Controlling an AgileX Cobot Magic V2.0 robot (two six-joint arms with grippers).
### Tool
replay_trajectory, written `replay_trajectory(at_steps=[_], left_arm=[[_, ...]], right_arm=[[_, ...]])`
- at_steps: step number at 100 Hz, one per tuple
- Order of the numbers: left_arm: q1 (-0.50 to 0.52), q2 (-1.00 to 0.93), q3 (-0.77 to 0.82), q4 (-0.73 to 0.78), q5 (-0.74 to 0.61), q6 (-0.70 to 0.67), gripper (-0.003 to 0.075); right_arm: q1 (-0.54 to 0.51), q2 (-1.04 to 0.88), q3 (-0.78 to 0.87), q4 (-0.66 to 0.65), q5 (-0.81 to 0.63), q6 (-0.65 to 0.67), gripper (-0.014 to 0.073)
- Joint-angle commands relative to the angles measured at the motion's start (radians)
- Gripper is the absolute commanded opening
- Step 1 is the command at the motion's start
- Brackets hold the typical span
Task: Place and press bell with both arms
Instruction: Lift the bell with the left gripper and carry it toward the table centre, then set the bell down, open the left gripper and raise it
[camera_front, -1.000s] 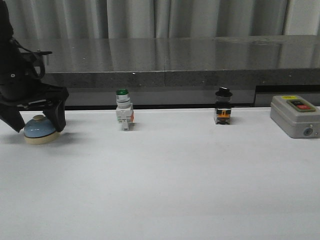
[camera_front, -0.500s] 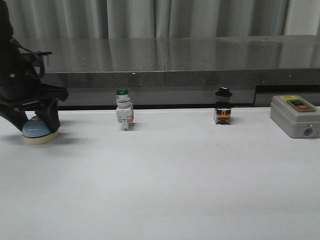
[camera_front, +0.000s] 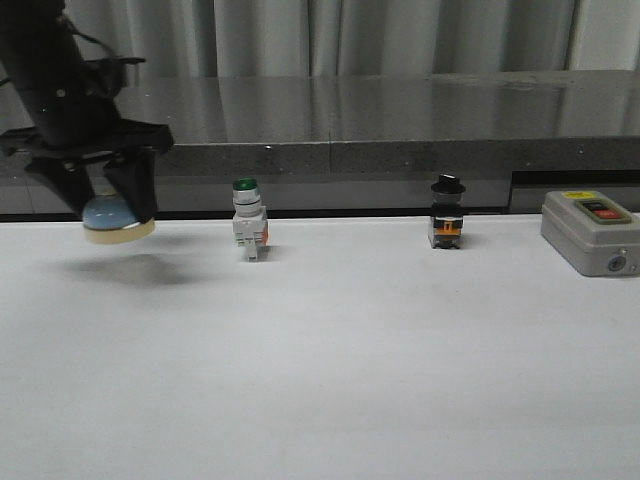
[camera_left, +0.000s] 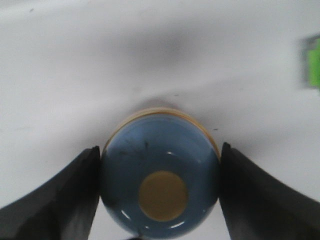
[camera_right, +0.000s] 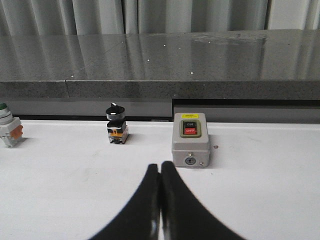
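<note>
While left gripper (camera_front: 105, 195) clamps bell (camera_front: 118, 220) aloft, upper left, placing & pressing remain; right gripper (camera_right: 160, 172) fingers closed, empty.

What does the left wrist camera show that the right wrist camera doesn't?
Only the left wrist view shows the blue bell, with its cream button, clamped between the left gripper fingers above the white table.

Only the right wrist view shows the right gripper shut on nothing, the black-knobbed switch, the grey ON/OFF box and the dark counter.

Both catch the table and the green-capped switch at an edge.
</note>
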Motion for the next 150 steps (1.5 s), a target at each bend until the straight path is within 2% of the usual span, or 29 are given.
replay_trajectory(at_steps=[1,35,61,82,126,132,139,150], left_arm=[[-0.053,-0.086,-0.071,-0.013,0.016,-0.001,0.0219],[-0.288,-0.097,-0.146,-0.013,0.052,0.006,0.0219],[-0.413,-0.071,-0.146,-0.013,-0.051,0.016,0.0219],[-0.46,-0.008,-0.146,-0.013,-0.098,0.016,0.0219],[-0.465,0.107,-0.146,-0.032,-0.089,0.016,0.0224],[-0.465,0.107,-0.146,-0.032,-0.087,0.016,0.024],[-0.465,0.107,-0.146,-0.032,-0.086,0.016,0.0295],[-0.465,0.107,-0.146,-0.032,-0.08,0.016,0.0462]], right_arm=[[0.001,-0.02,-0.013,-0.009,-0.087,-0.003,-0.006],[0.001,-0.02,-0.013,-0.009,-0.087,-0.003,-0.006],[0.001,-0.02,-0.013,-0.009,-0.087,-0.003,-0.006],[0.001,-0.02,-0.013,-0.009,-0.087,-0.003,-0.006],[0.001,-0.02,-0.013,-0.009,-0.087,-0.003,-0.006],[0.001,-0.02,-0.013,-0.009,-0.087,-0.003,-0.006],[0.001,-0.02,-0.013,-0.009,-0.087,-0.003,-0.006],[0.001,-0.02,-0.013,-0.009,-0.087,-0.003,-0.006]])
